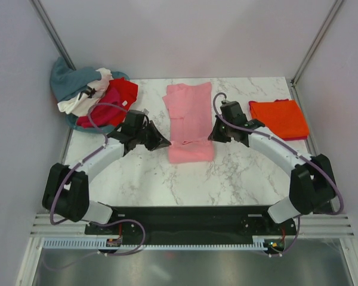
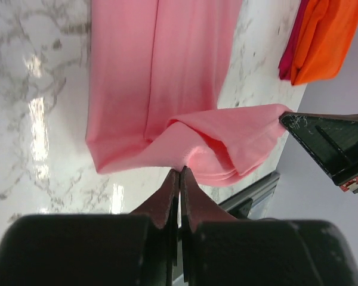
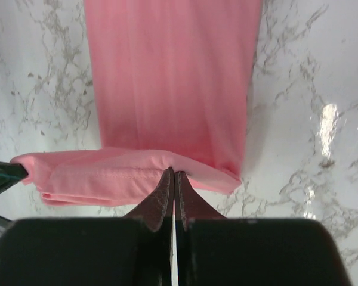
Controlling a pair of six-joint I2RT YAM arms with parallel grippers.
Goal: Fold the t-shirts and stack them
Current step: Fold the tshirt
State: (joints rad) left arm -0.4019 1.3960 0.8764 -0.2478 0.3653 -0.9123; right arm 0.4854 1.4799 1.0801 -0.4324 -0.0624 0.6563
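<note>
The light pink cotton t-shirt (image 1: 190, 116) lies in the middle of the table as a long narrow strip running away from the arms. Its near end is turned up into a puffy, doubled flap. The left gripper (image 2: 179, 174) and the right gripper (image 3: 173, 174) meet that flap from opposite sides, each with its jaws pressed together on the hem.

Far right, a bright orange t-shirt folded into a flat rectangle (image 1: 279, 118) lies near the table's edge, with a magenta layer showing under it. At the far left corner sits a loose heap of teal-grey, white, red and magenta shirts (image 1: 92, 95).

The white marble-patterned table (image 1: 143, 179) is glossy and boxed in by plain pale walls (image 1: 185, 36). Bare marble shows on both sides of the pink strip and in front of it.
</note>
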